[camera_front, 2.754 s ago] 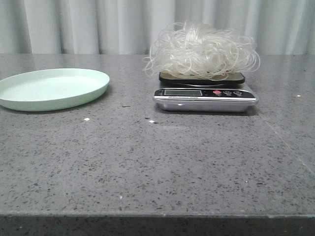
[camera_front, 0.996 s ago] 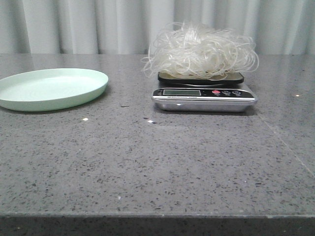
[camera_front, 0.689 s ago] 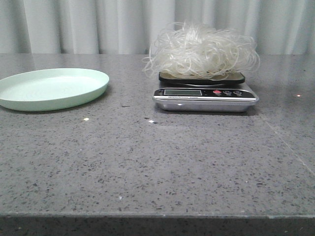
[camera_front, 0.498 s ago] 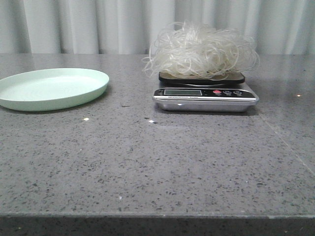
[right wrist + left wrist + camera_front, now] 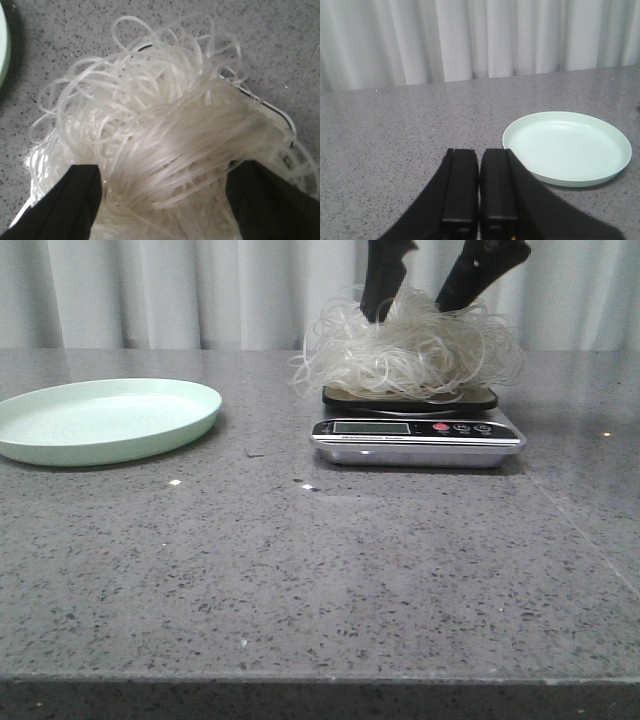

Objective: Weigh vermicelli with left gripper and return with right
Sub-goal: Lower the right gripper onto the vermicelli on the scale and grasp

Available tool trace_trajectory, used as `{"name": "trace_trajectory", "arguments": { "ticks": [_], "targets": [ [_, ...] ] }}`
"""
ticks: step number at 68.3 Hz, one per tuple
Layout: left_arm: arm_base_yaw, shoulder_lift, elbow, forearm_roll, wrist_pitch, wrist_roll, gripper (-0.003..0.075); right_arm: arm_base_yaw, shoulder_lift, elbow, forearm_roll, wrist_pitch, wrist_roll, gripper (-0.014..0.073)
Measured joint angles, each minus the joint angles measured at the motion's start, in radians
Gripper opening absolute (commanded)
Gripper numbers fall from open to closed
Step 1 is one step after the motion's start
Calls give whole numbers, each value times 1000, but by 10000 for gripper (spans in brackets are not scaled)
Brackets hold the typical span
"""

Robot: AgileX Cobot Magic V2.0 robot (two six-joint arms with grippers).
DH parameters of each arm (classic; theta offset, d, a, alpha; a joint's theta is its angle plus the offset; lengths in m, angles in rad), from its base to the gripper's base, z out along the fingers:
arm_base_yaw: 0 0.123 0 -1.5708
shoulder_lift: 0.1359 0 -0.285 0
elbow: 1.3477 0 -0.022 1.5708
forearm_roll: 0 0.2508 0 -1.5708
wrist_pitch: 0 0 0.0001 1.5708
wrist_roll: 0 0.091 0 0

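Observation:
The vermicelli (image 5: 410,348) is a fluffy whitish tangle lying on the black pan of a silver digital scale (image 5: 418,440) at the back centre-right. My right gripper (image 5: 412,302) comes down from above with its two black fingers wide open, tips sunk into the top of the mound. In the right wrist view the vermicelli (image 5: 165,135) fills the space between the spread fingers (image 5: 75,200). My left gripper (image 5: 480,187) is shut and empty, low over the table beside the pale green plate (image 5: 567,148). It does not show in the front view.
The pale green plate (image 5: 105,418) stands bare at the back left of the grey speckled table. White curtains hang behind the table. A few small crumbs (image 5: 175,482) lie in front of the plate and scale.
My right gripper has come into the front view from above and lowered its open fingers onto the vermicelli. The mound, scale and plate have not moved.

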Motion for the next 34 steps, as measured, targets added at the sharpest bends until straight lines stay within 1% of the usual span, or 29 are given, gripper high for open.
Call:
{"name": "trace_trajectory", "arguments": {
  "ticks": [8, 13, 15, 18, 19, 20, 21, 22, 23, 24, 25, 26, 28, 32, 34],
  "targets": [
    [0, 0, 0, 0, 0, 0, 136, 0, 27, -4, -4, 0, 0, 607],
    [0, 0, 0, 0, 0, 0, 136, 0, 33, -9, -6, 0, 0, 563],
    [0, 0, 0, 0, 0, 0, 136, 0, 34, -10, -6, 0, 0, 527],
    [0, 0, 0, 0, 0, 0, 136, 0, 35, -10, -6, 0, 0, 440],
    [0, 0, 0, 0, 0, 0, 136, 0, 35, -10, -6, 0, 0, 425],
    [0, 0, 0, 0, 0, 0, 136, 0, 35, -10, -6, 0, 0, 377],
    [0, 0, 0, 0, 0, 0, 136, 0, 35, -10, -6, 0, 0, 361],
    [0, 0, 0, 0, 0, 0, 136, 0, 35, -10, -6, 0, 0, 311],
    [0, 0, 0, 0, 0, 0, 136, 0, 35, -10, -6, 0, 0, 293],
    [0, 0, 0, 0, 0, 0, 136, 0, 35, -10, -6, 0, 0, 225],
    [0, 0, 0, 0, 0, 0, 136, 0, 35, -10, -6, 0, 0, 225],
    [0, 0, 0, 0, 0, 0, 136, 0, 35, -10, -6, 2, 0, 176],
    [0, 0, 0, 0, 0, 0, 136, 0, 35, -10, -6, 1, 0, 131],
    [0, 0, 0, 0, 0, 0, 136, 0, 35, -11, -6, 1, 0, 164],
    [0, 0, 0, 0, 0, 0, 136, 0, 35, -13, -6, 1, 0, 155]
  ]
}}
